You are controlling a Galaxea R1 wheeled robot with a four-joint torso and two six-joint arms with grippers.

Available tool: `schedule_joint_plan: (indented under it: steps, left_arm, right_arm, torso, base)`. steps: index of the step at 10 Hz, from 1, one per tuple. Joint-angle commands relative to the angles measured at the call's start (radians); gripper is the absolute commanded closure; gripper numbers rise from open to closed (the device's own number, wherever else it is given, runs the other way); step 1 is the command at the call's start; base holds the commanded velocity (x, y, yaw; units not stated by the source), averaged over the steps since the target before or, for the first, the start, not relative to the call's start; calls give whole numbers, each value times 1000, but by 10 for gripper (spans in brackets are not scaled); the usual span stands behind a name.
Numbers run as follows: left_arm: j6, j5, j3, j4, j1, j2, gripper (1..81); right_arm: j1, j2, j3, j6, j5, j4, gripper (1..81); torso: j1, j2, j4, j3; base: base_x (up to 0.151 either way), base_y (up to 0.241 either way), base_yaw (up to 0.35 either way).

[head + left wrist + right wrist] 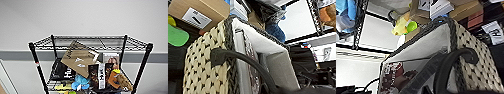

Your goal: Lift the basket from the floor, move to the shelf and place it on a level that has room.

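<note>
The shelf [35, 58] is a black wire rack standing straight ahead against a pale wall. Its highest level [92, 42] is a bare wire grid between four post tips. The basket [205, 72] looms close in the left wrist view, with cream and dark checks, a dark braided rim and a white cloth lining [268, 47]. One dark loop handle [243, 58] curves toward my left gripper, which holds it. In the right wrist view the basket [478, 57] hangs by its other handle [453, 60] from my right gripper. Something patterned in red and white lies inside the basket.
The tier below the top is crowded: a brown paper package [77, 60], books, a blue toy [80, 83] and an orange plush [120, 80]. A cardboard box [200, 12] and a green object [176, 36] sit close beside the basket. A yellow-green toy [408, 26] is nearby.
</note>
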Motion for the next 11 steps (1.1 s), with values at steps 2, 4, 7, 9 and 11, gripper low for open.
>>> schedule_joint_plan:
  steps: [2, 4, 7, 9, 11]
  left_arm:
    - [9, 51, 69, 4, -100, -28, 811]
    - [11, 47, 112, 6, -100, -51, 811]
    - [16, 39, 216, 20, -114, -110, 811]
    - [16, 39, 282, 21, -138, -152, 811]
    - [14, 39, 343, 21, -174, -181, 811]
  right_arm:
    - [105, -38, 86, 4, -6, -17, 811]
    - [110, -60, 120, 4, -6, -17, 811]
    - [127, -118, 214, 4, 12, -18, 811]
    - [151, -158, 276, 5, 12, -17, 811]
    - [186, -195, 348, 5, 10, -17, 811]
  torso:
    - [-1, 0, 0, 0]
    - [-1, 0, 0, 0]
    - [-1, 0, 0, 0]
    - [-1, 0, 0, 0]
    - [-1, 0, 0, 0]
  base:
    - [0, 0, 0]
    - [0, 0, 0]
    - [0, 0, 0]
    - [0, 0, 0]
    - [0, 0, 0]
